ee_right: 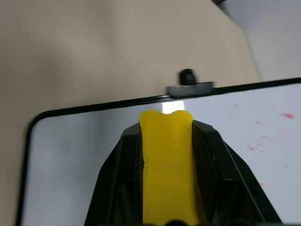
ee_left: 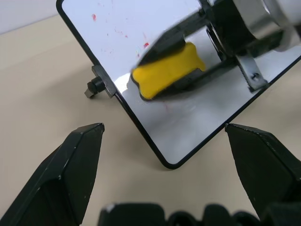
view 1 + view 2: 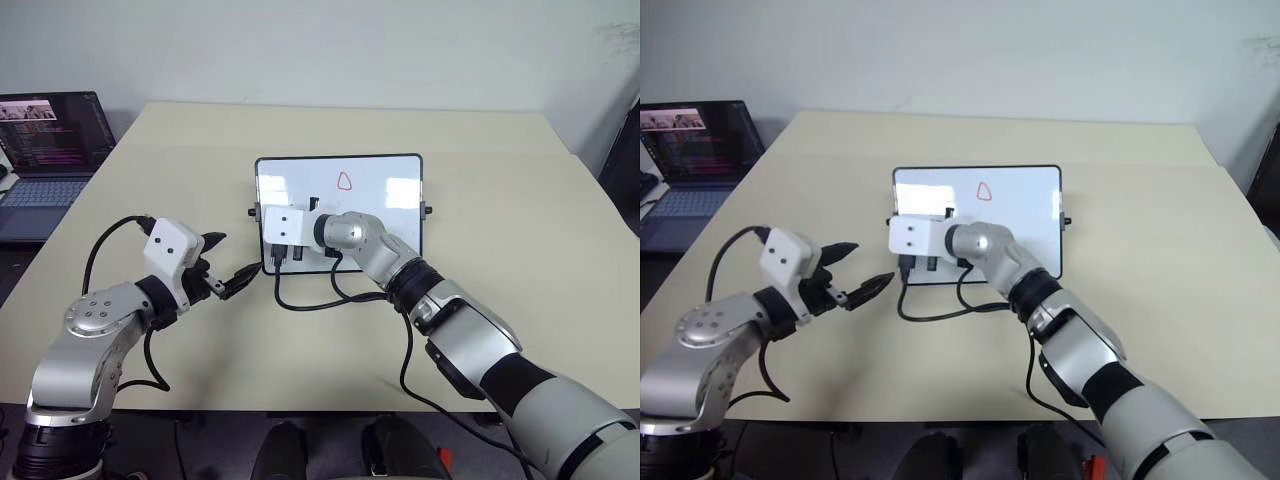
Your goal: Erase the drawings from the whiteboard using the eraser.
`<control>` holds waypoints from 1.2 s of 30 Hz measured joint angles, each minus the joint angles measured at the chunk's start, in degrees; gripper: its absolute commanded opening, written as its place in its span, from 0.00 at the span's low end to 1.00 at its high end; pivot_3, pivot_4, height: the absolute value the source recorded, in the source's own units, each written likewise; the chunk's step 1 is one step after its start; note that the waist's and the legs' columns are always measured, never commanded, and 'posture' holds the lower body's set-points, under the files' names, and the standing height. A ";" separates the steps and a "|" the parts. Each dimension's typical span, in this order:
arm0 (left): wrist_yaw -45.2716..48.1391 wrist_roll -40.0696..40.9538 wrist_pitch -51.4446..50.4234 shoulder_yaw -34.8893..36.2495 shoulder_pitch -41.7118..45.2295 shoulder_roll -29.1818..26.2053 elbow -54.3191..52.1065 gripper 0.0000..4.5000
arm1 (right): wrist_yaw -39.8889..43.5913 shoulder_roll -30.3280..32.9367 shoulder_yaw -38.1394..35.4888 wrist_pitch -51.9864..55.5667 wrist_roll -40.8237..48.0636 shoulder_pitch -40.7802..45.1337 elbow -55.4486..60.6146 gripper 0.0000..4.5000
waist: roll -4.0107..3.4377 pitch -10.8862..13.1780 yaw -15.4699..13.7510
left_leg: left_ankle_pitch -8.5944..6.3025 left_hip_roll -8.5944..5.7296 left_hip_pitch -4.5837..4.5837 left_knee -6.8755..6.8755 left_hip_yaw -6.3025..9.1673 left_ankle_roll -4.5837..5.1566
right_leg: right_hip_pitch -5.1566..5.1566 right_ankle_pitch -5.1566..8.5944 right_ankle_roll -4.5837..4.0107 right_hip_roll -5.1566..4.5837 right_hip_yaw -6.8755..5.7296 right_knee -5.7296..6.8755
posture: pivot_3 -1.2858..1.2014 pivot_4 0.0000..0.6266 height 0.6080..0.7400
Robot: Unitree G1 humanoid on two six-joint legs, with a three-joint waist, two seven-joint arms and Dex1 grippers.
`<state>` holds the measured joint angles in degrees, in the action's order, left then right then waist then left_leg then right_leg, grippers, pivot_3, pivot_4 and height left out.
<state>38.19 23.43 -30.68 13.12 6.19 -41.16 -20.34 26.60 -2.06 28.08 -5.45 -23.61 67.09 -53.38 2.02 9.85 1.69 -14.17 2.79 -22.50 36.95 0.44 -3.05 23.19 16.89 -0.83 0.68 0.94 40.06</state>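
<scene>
Right pincer (image 1: 167, 141) low over whiteboard (image 1: 84, 155)

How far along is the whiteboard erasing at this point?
Picked up: the right gripper is shut on the yellow eraser, held over the whiteboard near its left side. That area looks mostly wiped, with faint red specks remaining. Left to do: the red triangle-like loop near the top is intact. The left gripper hangs open beside the board, idle.

Bright, even light; the whiteboard (image 2: 188, 117) shines with reflections (glossy as a mirror), the eraser (image 2: 167, 70) slightly blurred.
</scene>
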 measured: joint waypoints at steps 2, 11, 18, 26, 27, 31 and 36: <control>0.00 0.00 0.00 -0.13 0.21 0.01 0.00 1.00 | -3.01 0.61 -0.81 -0.22 0.00 1.48 -1.09 0.25 | 0.00 0.00 -0.01 | 0.01 -0.01 -0.01 0.01 0.00 0.00 | 0.00 0.00 0.00 0.00 0.00 0.00 | 0.52 0.24 1.00; 0.00 0.00 0.06 -0.47 0.73 0.07 0.03 1.00 | 8.16 2.24 -0.30 1.10 0.19 -1.03 2.86 0.25 | 0.03 -0.03 0.12 | 0.00 0.01 0.03 -0.08 0.00 0.01 | -0.03 0.00 0.00 0.00 -0.01 -0.02 | 0.52 0.24 1.00; 0.10 0.00 0.07 -0.49 0.72 0.07 0.05 1.00 | 0.34 1.56 -0.20 1.17 -0.07 -0.22 1.27 0.25 | -0.02 0.03 -0.03 | 0.18 -0.03 0.05 0.00 0.07 0.14 | -0.03 -0.06 -0.05 0.01 -0.04 0.05 | 0.52 0.24 1.00; 0.07 0.00 0.07 -0.49 0.79 0.08 0.08 1.00 | -0.53 2.76 -2.03 1.04 0.11 1.92 -0.21 0.25 | 0.01 0.01 0.05 | 0.18 -0.02 0.04 -0.09 0.03 0.15 | -0.03 -0.07 -0.06 0.01 -0.02 -0.02 | 0.52 0.24 1.00; 0.07 0.00 0.07 -0.49 0.81 0.08 0.10 1.00 | 2.05 3.03 -1.74 1.43 0.13 1.15 0.77 0.25 | 0.01 0.01 0.04 | 0.18 -0.02 0.04 -0.09 0.04 0.15 | -0.03 -0.07 -0.06 0.01 -0.03 -0.03 | 0.52 0.24 1.00; 0.08 -0.01 0.08 -0.49 1.01 0.07 0.35 1.00 | 8.79 3.13 -0.39 2.81 0.16 -1.63 4.12 0.25 | 0.00 0.01 0.08 | 0.18 -0.02 0.07 -0.08 0.06 0.15 | -0.05 -0.07 -0.06 0.01 -0.04 0.00 | 0.52 0.24 1.00; 0.09 -0.01 0.11 -0.49 1.31 0.07 0.46 1.00 | 5.81 2.57 -0.47 3.32 0.16 -1.67 4.28 0.25 | -0.01 0.02 0.05 | 0.20 -0.01 0.08 -0.04 0.08 0.17 | -0.05 -0.07 -0.06 0.03 -0.04 0.03 | 0.52 0.24 1.00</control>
<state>38.28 23.43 -30.57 12.63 7.49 -41.09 -19.88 32.42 0.51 27.61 -2.14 -23.45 65.42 -49.10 2.01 9.87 1.74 -13.98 2.78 -22.42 36.91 0.52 -2.88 23.14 16.82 -0.89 0.71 0.90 40.09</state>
